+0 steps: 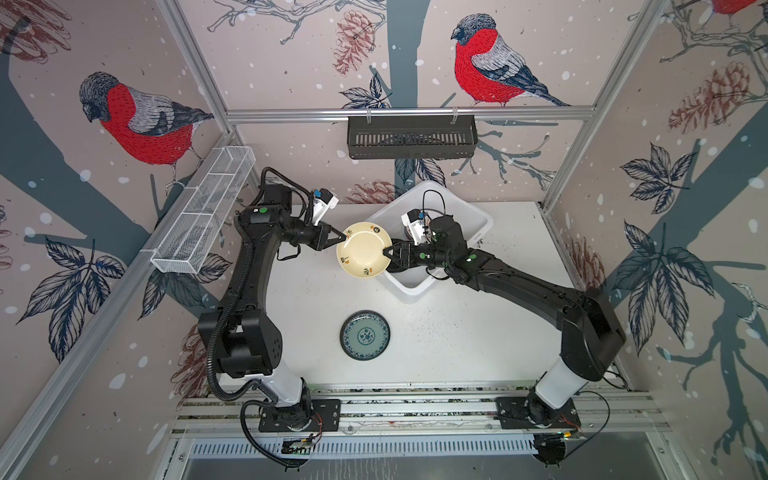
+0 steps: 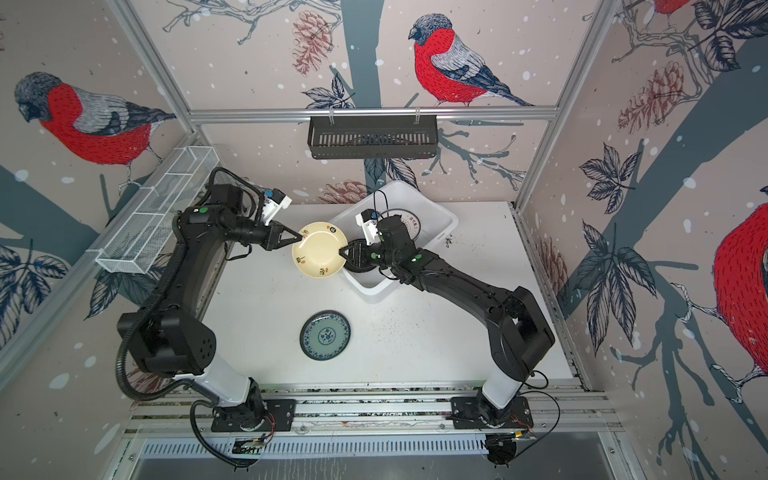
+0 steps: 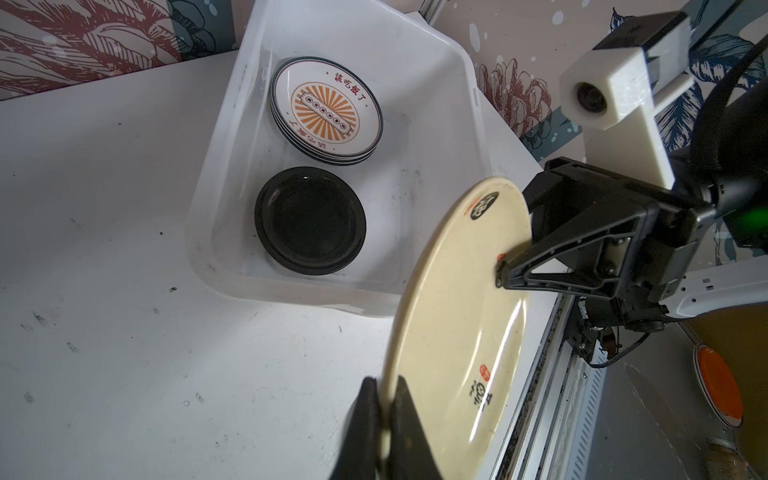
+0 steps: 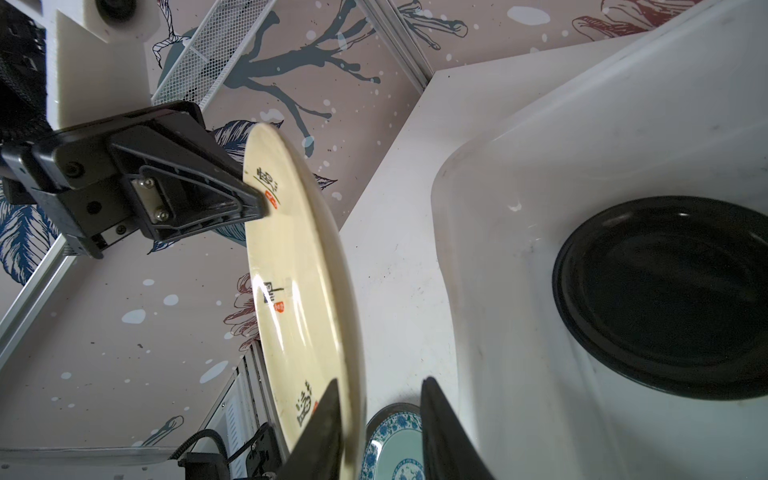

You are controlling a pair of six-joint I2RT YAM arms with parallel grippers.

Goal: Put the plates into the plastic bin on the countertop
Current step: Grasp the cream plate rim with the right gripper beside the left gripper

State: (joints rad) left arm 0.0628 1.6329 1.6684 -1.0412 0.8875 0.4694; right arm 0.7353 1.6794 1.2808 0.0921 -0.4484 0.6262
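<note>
A cream-yellow plate (image 1: pixel 363 249) (image 2: pixel 319 248) hangs tilted in the air just left of the plastic bin (image 1: pixel 478 220) (image 3: pixel 415 54). My left gripper (image 1: pixel 344 239) (image 3: pixel 386 386) is shut on its left rim. My right gripper (image 1: pixel 386 252) (image 4: pixel 381 380) straddles the opposite rim, open: one finger lies against the plate's face, the other stands apart. In the bin lie a black plate (image 3: pixel 310 220) (image 4: pixel 665 299) and a small stack topped by the orange-sunburst plate (image 3: pixel 326 110). A teal plate with a blue rim (image 1: pixel 365 335) (image 4: pixel 395 440) lies flat on the countertop (image 1: pixel 457 332).
A black slotted rack (image 1: pixel 411 137) hangs on the back rail. A white wire-mesh basket (image 1: pixel 203 212) runs along the left wall. The arm bases stand on an aluminium rail (image 1: pixel 415 407) at the front edge. The right arm reaches over the bin's near corner.
</note>
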